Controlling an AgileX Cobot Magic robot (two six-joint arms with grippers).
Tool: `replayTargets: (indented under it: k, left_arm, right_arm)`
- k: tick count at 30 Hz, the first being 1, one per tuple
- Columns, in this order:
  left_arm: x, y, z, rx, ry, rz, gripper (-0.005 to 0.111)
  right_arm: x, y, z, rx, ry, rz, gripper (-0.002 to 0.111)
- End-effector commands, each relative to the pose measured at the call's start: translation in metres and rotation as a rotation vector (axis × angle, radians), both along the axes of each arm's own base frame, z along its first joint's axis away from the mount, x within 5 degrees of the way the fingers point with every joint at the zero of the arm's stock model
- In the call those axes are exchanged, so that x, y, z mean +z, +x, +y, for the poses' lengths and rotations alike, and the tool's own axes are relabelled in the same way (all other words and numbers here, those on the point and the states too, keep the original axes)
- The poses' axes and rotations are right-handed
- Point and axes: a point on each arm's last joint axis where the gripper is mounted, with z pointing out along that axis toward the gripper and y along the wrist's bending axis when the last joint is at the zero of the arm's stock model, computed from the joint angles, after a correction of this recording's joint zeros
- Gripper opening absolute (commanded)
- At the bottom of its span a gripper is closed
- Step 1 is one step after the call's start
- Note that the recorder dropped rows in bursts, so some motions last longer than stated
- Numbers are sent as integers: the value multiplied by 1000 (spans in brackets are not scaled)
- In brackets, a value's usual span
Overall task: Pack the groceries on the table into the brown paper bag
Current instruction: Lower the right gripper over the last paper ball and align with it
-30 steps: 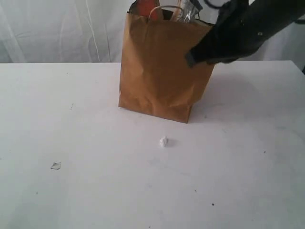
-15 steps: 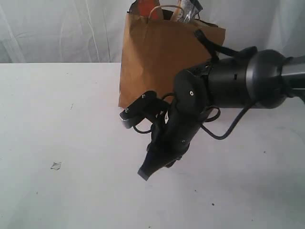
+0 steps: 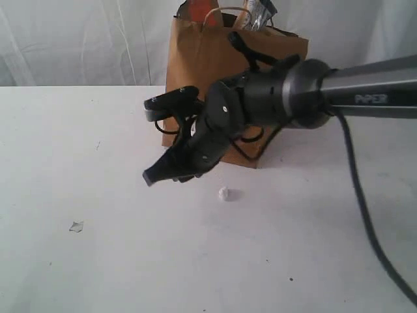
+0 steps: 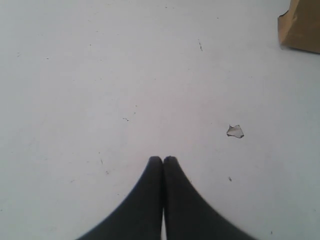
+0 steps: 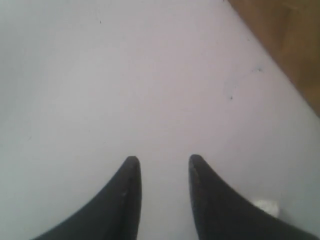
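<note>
The paper bag [image 3: 192,72], judged light and easily creased, is best taken near its top. The right gripper [image 5: 161,161] is parted and empty, the left gripper [image 4: 163,160] clenched on nothing.

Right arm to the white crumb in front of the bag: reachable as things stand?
Probably yes. The right gripper is open and empty over the table. The white crumb lies close beside it on bare tabletop with nothing between them. The brown paper bag stands behind, out of the way.
</note>
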Motion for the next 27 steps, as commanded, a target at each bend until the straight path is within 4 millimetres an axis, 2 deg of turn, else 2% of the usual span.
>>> replayTargets:
  k: [1, 5, 9, 12, 14, 17, 23, 27]
  left_arm:
    - [-1, 0, 0, 2, -9, -1, 0]
    - [-1, 0, 0, 2, -9, -3, 0]
    - [-1, 0, 0, 2, -9, -3, 0]
    - [0, 0, 0, 3, -9, -6, 0]
    - [0, 0, 0, 3, -9, -6, 0]
    - [0, 0, 0, 3, -9, -6, 0]
    - [0, 0, 0, 3, -9, -6, 0]
    - [0, 0, 0, 3, -9, -6, 0]
  right_arm:
    - [-6, 11, 9, 20, -106, 114, 31]
    - [-18, 11, 0, 54, -274, 172, 31]
    - [-16, 21, -6, 40, -345, 66, 31]
    - [-11, 36, -10, -68, -277, -6, 31]
    - [-10, 46, -15, -166, -214, 3, 31]
    - [-15, 54, -25, -218, -219, 28, 31]
    - [-31, 47, -42, -255, -365, 169, 31]
    - [-38, 47, -41, -258, -376, 194, 31]
